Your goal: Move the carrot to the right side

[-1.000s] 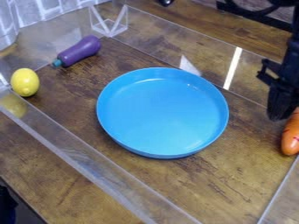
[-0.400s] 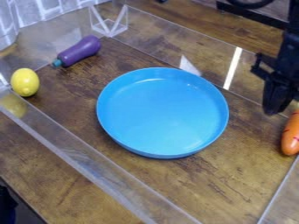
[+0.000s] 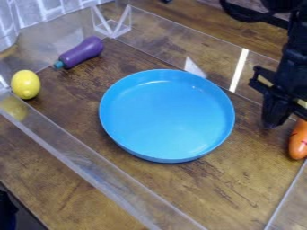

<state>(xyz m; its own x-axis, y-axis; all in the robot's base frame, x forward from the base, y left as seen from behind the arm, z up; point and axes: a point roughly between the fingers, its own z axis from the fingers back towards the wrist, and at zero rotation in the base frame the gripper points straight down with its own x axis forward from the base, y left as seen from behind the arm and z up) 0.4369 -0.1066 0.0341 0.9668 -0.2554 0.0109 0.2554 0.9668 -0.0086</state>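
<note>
Black gripper [image 3: 277, 115] points down at the far right – jaws clenched, empty – just left of the small orange plastic carrot [image 3: 297, 141] on the wooden bench [image 3: 240, 193].

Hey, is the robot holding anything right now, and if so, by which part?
Nothing is held. The gripper is shut with nothing between its fingers, and the carrot lies on the table just beside it at the right edge.

A round blue plastic plate [image 3: 167, 115] sits mid-frame on the dark wooden table [image 3: 72, 157]. At the right edge, the black gripper [image 3: 275, 119], jaws together, points down beside the small orange toy carrot [image 3: 297, 141]. A yellow lemon [image 3: 25, 84] and purple eggplant [image 3: 82, 51] lie at upper left.
</note>
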